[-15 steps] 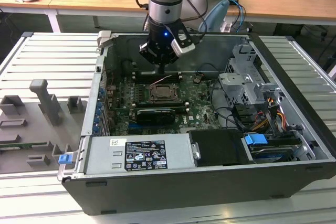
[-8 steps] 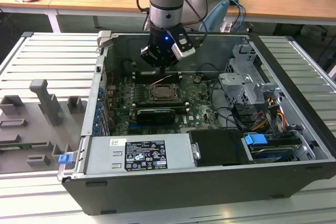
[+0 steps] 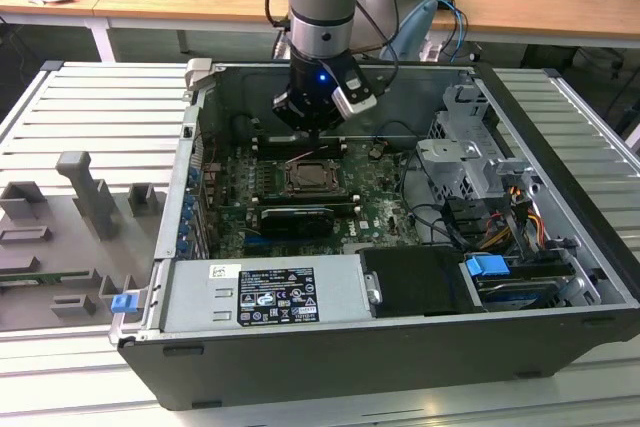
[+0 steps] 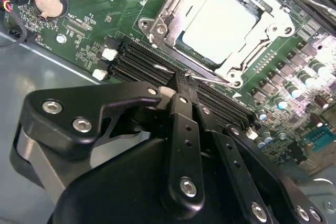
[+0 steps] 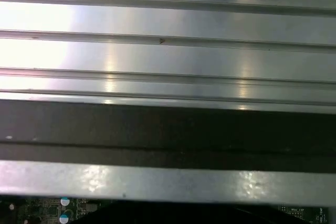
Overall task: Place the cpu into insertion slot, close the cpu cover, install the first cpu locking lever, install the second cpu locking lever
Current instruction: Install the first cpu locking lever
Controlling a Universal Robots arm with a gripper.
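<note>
The cpu [image 4: 220, 19] lies flat in the insertion slot [image 3: 315, 179], its pale metal top facing up. The cpu cover [image 4: 160, 17] is down over it, and the silver frame rings the chip. A thin wire locking lever [image 4: 212, 80] runs along the socket edge nearest my gripper. My gripper [image 4: 182, 88] has its black fingers [image 4: 184, 124] shut together, with the tips right at the end of that lever. I cannot tell whether they touch it. In the exterior view the gripper [image 3: 313, 129] hangs just behind the socket, inside the open computer case.
Black memory slots [image 4: 142, 61] lie between the gripper and the socket, with a coin battery [image 4: 48, 2] off to one side. A power supply [image 3: 265, 295] and drive cage [image 3: 470, 162] crowd the case. Grey fixtures [image 3: 85, 187] stand at the exterior view's left. The ribbed metal table [image 5: 168, 56] surrounds the case.
</note>
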